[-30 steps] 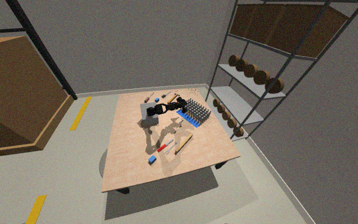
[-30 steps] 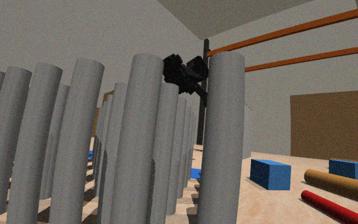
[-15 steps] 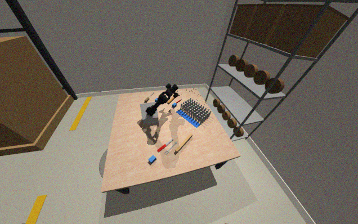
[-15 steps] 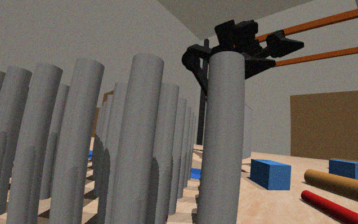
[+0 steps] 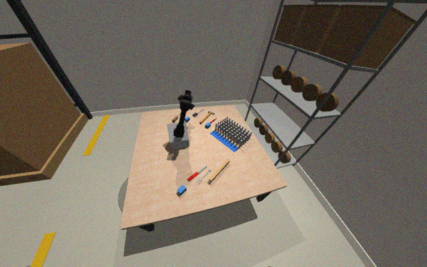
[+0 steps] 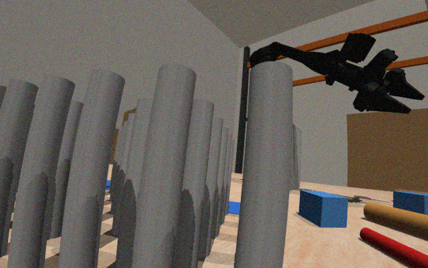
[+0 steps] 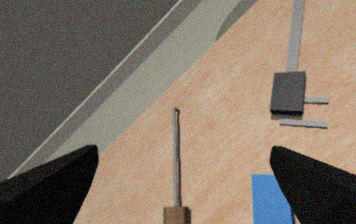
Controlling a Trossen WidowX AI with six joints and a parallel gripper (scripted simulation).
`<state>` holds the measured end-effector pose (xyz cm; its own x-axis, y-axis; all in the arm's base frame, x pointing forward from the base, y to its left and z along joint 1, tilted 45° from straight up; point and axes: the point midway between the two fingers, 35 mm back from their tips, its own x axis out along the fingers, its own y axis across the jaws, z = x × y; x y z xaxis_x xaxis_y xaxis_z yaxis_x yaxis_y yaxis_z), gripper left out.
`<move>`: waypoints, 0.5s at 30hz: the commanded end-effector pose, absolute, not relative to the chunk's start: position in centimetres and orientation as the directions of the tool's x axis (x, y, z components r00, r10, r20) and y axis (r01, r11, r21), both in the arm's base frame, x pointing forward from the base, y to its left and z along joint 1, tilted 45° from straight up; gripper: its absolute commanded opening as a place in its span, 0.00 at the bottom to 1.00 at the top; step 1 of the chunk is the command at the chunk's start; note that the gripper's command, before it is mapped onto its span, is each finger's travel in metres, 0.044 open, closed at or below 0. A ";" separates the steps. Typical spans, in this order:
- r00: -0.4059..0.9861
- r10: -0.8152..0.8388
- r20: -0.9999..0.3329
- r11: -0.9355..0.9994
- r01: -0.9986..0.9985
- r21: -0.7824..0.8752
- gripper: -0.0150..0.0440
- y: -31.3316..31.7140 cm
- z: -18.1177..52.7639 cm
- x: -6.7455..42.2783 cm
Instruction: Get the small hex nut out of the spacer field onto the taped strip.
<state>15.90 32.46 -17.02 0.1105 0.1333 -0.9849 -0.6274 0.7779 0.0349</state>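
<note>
My gripper (image 5: 185, 99) (image 6: 414, 102) (image 7: 185, 153) is open and empty, held high above the back of the table, away from the spacers. In the wrist view a thin metal rod with a wooden handle (image 7: 176, 155) (image 5: 174, 118) lies on the table below, between the fingers. The grey standing spacers (image 5: 233, 131) (image 6: 269, 151) stand upright at the table's right. The blue taped strip (image 5: 224, 141) (image 6: 233, 207) runs along their front. The nut is hidden among the spacers.
Near the back edge lie a dark-headed grey tool (image 7: 288, 91) (image 5: 196, 114), a hammer (image 5: 206, 117), a small red tool (image 5: 212, 121) and blue blocks (image 5: 208, 125) (image 7: 270, 197) (image 6: 323, 207). At the front lie a red screwdriver (image 5: 196, 174), a wrench (image 5: 203, 176), a wooden stick (image 5: 218, 171) and a blue block (image 5: 181, 190).
</note>
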 end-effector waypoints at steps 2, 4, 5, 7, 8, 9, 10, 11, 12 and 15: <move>0.050 -0.016 -0.999 0.729 -0.683 -0.046 1.00 32.3 -20.9 8.0; 0.044 -0.073 -0.996 0.705 -0.704 -0.083 1.00 31.8 -22.1 5.2; 0.044 -0.103 -0.994 0.692 -0.715 -0.104 1.00 31.5 -22.8 3.8; 0.053 -0.157 -0.986 0.664 -0.733 -0.145 1.00 30.6 -23.9 1.3; 0.057 -0.173 -0.983 0.656 -0.738 -0.158 1.00 30.2 -24.2 0.6; 0.059 -0.180 -0.982 0.652 -0.740 -0.164 1.00 30.1 -24.4 0.3; 0.059 -0.181 -0.982 0.651 -0.741 -0.165 1.00 30.1 -24.4 0.3; 0.059 -0.181 -0.982 0.651 -0.741 -0.165 1.00 30.1 -24.4 0.3; 0.059 -0.181 -0.982 0.651 -0.741 -0.165 1.00 30.1 -24.4 0.3; 0.059 -0.181 -0.982 0.651 -0.741 -0.165 1.00 29.6 -25.3 0.2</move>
<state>0.44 30.07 -24.24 0.0513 -0.1719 -0.9838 -0.7459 0.6484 -0.1522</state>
